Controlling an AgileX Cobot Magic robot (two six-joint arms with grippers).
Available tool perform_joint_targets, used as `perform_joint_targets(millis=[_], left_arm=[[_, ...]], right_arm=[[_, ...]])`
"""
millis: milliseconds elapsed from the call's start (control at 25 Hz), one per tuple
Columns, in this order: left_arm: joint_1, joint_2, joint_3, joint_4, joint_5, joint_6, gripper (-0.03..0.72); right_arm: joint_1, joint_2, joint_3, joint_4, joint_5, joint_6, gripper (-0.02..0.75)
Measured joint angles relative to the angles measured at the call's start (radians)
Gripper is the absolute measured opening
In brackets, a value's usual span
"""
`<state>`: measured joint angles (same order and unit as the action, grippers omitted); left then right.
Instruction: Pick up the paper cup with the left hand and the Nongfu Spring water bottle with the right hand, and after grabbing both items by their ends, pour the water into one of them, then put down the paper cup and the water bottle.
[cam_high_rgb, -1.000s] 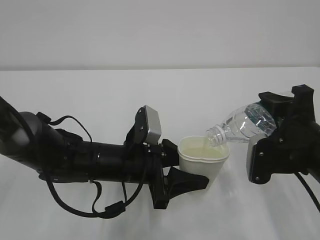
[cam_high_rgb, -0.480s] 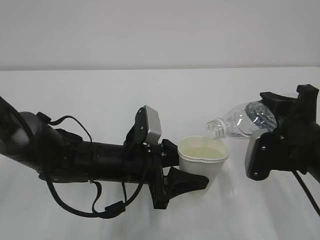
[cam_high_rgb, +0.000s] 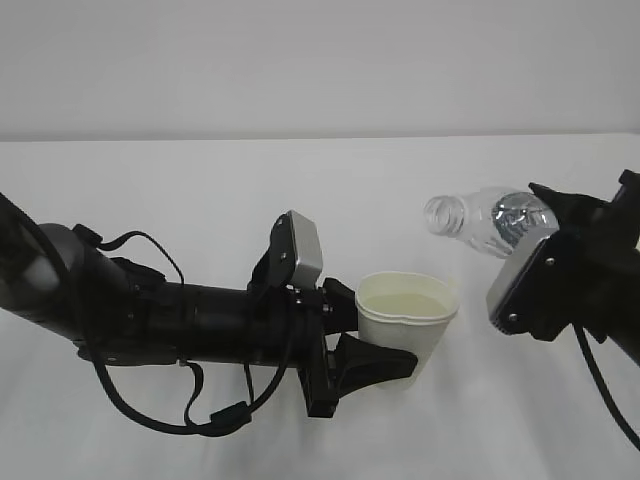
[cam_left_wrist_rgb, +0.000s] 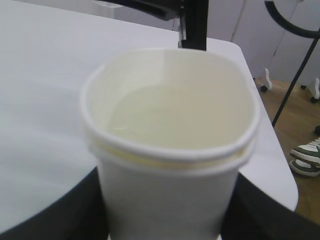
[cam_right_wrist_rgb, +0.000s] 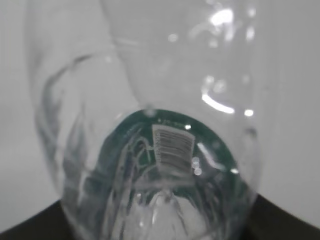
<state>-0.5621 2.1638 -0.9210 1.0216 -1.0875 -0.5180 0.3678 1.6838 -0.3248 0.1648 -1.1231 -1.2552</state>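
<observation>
Left pincer (cam_high_rgb: 385, 362) grips the water-filled white tapered paper cup (cam_high_rgb: 405, 322); right pincer (cam_high_rgb: 545, 235) grips the tilted clear ribbed plastic bottle (cam_high_rgb: 485, 220), mouth above the cup.

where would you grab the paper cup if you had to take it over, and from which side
Grip the paper cup by its lower wall, from the side, fingers level. It stands upright holding water, and its rim is already squeezed out of round, so a low, gentle side hold should crush it less and keep it from tipping.
</observation>
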Motion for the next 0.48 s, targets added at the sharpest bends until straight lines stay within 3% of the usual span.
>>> perform_joint_targets(millis=[480], left_arm=[[0.0, 0.0, 0.0, -0.002, 0.021, 0.0, 0.414]], right_arm=[[0.0, 0.0, 0.0, 0.021, 0.0, 0.446, 0.377]])
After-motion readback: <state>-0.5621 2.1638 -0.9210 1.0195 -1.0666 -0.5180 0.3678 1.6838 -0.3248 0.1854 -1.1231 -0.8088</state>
